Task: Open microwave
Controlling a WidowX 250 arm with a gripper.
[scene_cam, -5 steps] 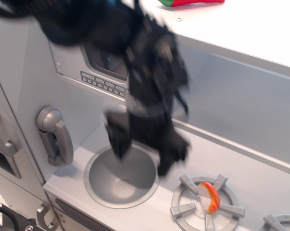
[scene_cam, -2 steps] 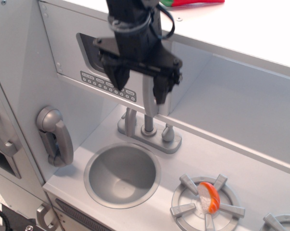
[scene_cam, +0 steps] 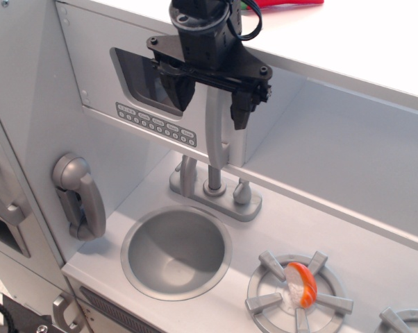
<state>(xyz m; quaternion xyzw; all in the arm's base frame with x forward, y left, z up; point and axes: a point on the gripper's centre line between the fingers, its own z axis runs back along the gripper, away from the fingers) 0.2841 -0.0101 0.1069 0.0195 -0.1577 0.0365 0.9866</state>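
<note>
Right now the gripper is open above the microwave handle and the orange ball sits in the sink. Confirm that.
One thing is wrong: the orange ball is not in the sink; it rests on the burner grate to the sink's right. The sink bowl holds nothing. The rest stands: observation.image shows the gripper open, its fingers either side of the top of the microwave handle.

The black claw (scene_cam: 210,97) hangs from above, pointing downward, its two fingers (scene_cam: 241,111) spread wide apart.
</note>
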